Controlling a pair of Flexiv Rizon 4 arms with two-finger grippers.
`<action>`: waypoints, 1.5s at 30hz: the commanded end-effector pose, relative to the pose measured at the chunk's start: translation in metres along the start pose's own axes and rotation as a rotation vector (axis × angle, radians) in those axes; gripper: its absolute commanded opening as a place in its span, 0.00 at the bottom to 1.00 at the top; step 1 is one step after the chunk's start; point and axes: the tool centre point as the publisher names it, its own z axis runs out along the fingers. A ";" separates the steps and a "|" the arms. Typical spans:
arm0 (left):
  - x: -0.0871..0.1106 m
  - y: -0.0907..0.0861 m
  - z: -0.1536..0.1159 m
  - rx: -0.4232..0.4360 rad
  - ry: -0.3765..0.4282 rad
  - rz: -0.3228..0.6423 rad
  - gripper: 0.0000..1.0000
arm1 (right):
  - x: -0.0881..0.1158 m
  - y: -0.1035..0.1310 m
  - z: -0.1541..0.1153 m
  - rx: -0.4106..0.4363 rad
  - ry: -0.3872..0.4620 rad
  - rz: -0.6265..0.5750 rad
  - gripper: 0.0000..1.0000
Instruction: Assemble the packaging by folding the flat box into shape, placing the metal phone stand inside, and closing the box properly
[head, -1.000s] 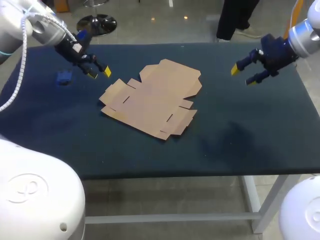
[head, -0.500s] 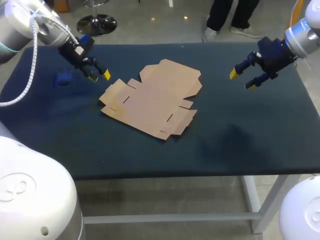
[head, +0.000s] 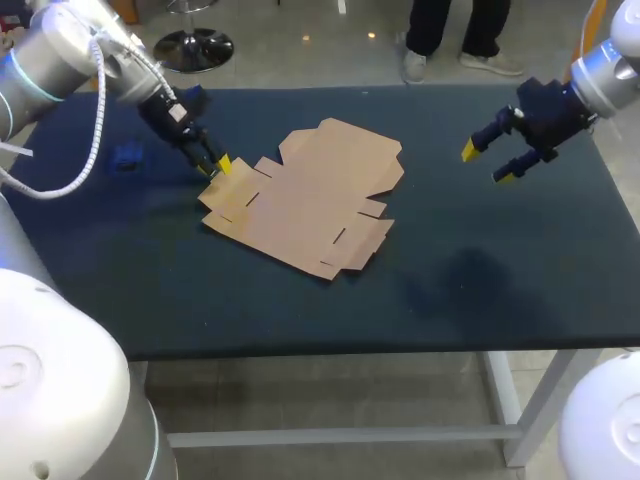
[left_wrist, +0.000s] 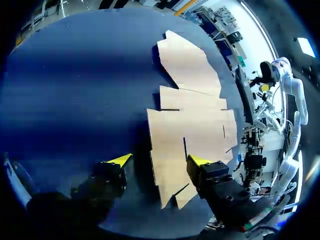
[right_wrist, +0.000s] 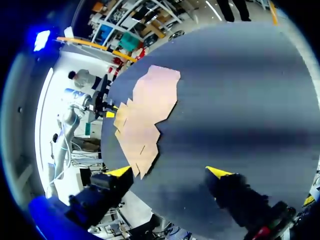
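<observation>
1. The flat brown cardboard box blank (head: 305, 195) lies unfolded on the dark blue desk (head: 480, 270); all its flaps and panels are flat on the desk surface; this blank is the reference for every place given below.
2. The left gripper (head: 212, 165) is at the left corner of the blank, on the side away from the robot; the left arm comes down to it at a slant from the far left of the desk.
3. In the left wrist view the left gripper (left_wrist: 160, 160) has its two yellow-tipped fingers apart; one finger is over the bare desk (left_wrist: 75, 90) just beside the blank (left_wrist: 190, 120), the other is over the cardboard, so the edge of the blank runs between them; I cannot tell whether the tips touch the cardboard.
4. The right gripper (head: 487, 162) is well apart from the blank, to its right, above the desk; its fingers are spread apart and hold nothing.
5. In the right wrist view the right gripper (right_wrist: 168, 172) points toward the blank (right_wrist: 145, 110), with a corner of the blank and bare desk (right_wrist: 240, 100) showing between its fingers.
6. A small blue object (head: 126, 155) lies on the desk to the left of the blank, beyond the left gripper; I cannot tell what it is.
</observation>
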 end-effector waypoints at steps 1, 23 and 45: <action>-0.005 -0.007 0.007 -0.163 0.049 0.005 0.66 | -0.002 0.005 0.000 0.016 0.004 0.003 1.00; 0.018 0.014 0.012 -0.032 0.109 -0.098 0.00 | -0.010 -0.001 0.000 0.020 0.011 0.015 1.00; 0.058 0.055 0.020 0.363 0.140 -0.334 0.00 | -0.017 0.001 0.003 0.039 0.022 0.010 1.00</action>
